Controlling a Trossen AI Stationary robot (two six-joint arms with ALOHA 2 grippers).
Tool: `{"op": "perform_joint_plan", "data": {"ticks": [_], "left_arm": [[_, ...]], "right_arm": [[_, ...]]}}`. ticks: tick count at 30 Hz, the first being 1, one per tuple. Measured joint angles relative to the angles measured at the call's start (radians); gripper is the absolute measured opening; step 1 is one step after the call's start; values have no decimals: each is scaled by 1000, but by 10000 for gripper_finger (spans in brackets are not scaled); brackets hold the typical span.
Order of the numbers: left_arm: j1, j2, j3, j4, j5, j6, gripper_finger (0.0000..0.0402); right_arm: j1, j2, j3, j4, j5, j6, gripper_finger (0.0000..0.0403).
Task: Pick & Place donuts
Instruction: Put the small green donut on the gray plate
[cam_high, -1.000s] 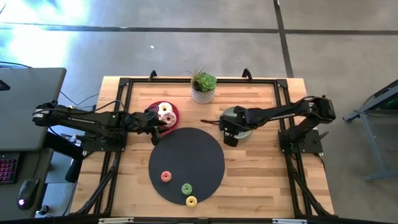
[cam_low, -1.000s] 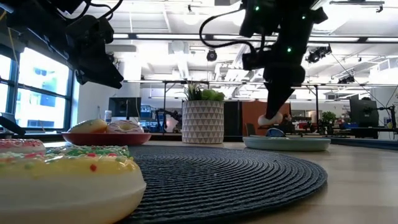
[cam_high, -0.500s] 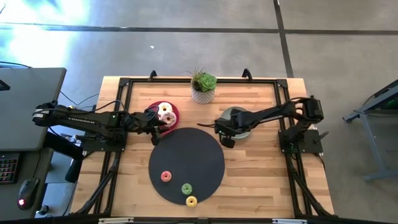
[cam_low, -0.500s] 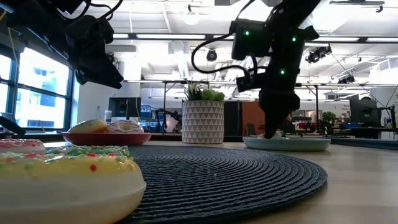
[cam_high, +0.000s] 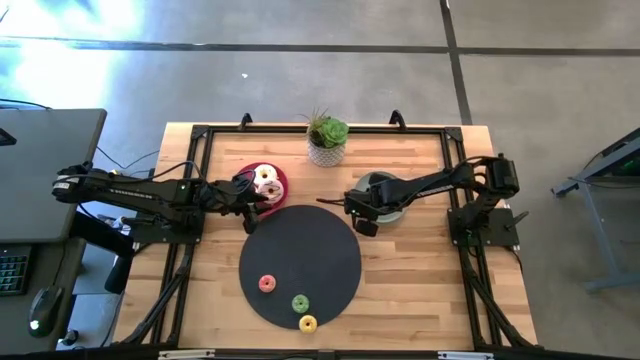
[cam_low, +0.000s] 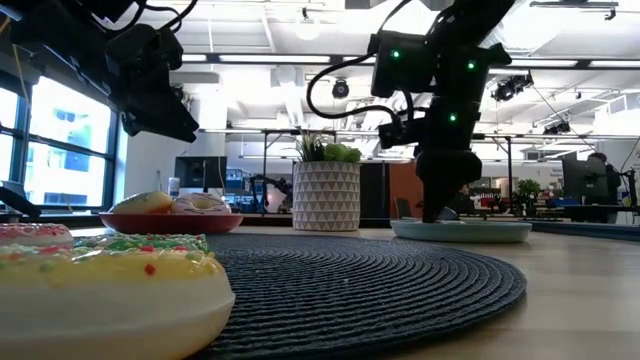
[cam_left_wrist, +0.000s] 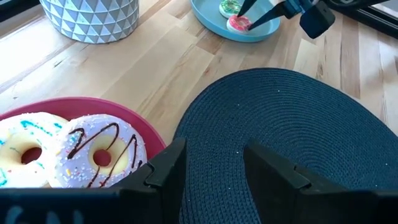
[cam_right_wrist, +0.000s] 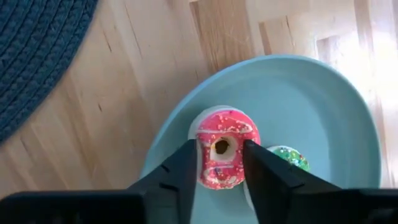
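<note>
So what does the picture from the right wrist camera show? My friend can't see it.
The right gripper has its two dark fingers around a small pink-frosted donut lying on a pale blue-green plate. A green-frosted mini donut sits beside it on the plate, and a dark woven mat fills one corner of the wooden table.

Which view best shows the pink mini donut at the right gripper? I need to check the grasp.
The right wrist view: the pink mini donut sits between the right gripper fingers on the light blue plate. The left wrist view shows it small; the high and low views hide it.
</note>
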Motion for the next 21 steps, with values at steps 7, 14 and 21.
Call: {"op": "perform_joint_plan", "data": {"ticks": [7,14,21], "left_arm": [[0,0,0,0,0,0,154],[0,0,0,0,-1,0,154],[0,0,0,1,-1,-1,154]], "right_arm": [[57,-1,100,-40,-47,-45,170],[159,-2,207,173,-112,-133,173],[254,109,169,643,-366,-171,168]]}}
